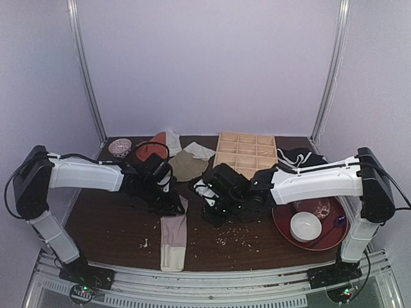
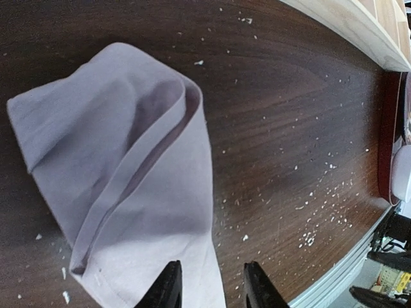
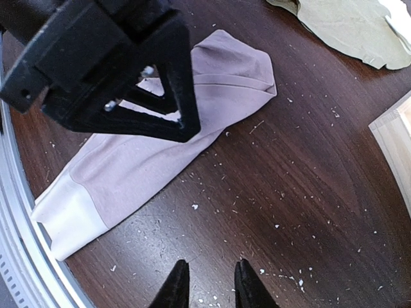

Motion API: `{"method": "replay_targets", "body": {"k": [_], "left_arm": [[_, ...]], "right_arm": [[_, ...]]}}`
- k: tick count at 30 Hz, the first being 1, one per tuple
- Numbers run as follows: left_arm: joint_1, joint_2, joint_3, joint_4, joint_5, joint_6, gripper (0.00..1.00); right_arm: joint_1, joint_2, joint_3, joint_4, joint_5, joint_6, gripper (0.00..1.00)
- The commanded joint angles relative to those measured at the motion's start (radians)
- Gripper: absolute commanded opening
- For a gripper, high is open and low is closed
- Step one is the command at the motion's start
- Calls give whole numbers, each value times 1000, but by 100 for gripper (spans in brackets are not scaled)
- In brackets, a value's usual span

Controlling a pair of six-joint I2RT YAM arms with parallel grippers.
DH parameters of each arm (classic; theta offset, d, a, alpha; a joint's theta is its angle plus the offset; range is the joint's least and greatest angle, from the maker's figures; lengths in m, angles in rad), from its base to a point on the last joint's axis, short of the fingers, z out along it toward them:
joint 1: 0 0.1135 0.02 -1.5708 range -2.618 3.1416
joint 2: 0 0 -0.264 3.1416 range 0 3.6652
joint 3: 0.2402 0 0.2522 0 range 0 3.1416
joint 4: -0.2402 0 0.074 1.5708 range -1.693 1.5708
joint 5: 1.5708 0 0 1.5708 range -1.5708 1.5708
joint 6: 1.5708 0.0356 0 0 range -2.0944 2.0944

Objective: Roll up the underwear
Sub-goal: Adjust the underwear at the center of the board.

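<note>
Mauve underwear point(image 1: 173, 228) at lower centre is lying loosely layered, so the spread, empty left end effector point(image 2: 212, 276) is risking pinching just one layer.

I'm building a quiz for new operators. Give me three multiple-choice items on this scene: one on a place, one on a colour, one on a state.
1. Where does the white bowl sit?
A) in the wooden box
B) in the red tray
C) on the olive cloth

2. What colour is the underwear's waistband?
A) white
B) black
C) blue

3. How does the underwear lie?
A) rolled tight
B) crumpled in a heap
C) flat in a long folded strip

Answers: B, the bowl stands inside the tray's rim at the right; A, the near end is a pale white band; C, it lies flat with no coil showing.
</note>
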Motion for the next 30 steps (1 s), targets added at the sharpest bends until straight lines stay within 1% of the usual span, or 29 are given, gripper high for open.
{"method": "replay_targets", "body": {"k": [1, 3, 5, 7, 13, 21, 26, 30], "left_arm": [[6, 80, 47, 74, 44, 39, 33], [6, 125, 63, 69, 34, 46, 33], [6, 159, 84, 53, 12, 56, 28], [10, 189, 102, 32, -22, 69, 26], [49, 254, 155, 31, -48, 114, 26], [108, 367, 230, 76, 28, 225, 26], [131, 388, 285, 53, 43, 266, 27], [136, 338, 323, -11, 60, 277, 31]], "right_arm": [[12, 26, 30, -33, 28, -4, 24], [13, 28, 33, -42, 26, -3, 24], [13, 26, 33, -45, 25, 0, 23], [12, 21, 28, -46, 26, 3, 22], [19, 26, 22, -39, 23, 5, 21], [38, 69, 60, -14, 36, -40, 20], [60, 77, 55, 65, 35, -125, 18], [96, 48, -34, 196, 38, -246, 22]]}}
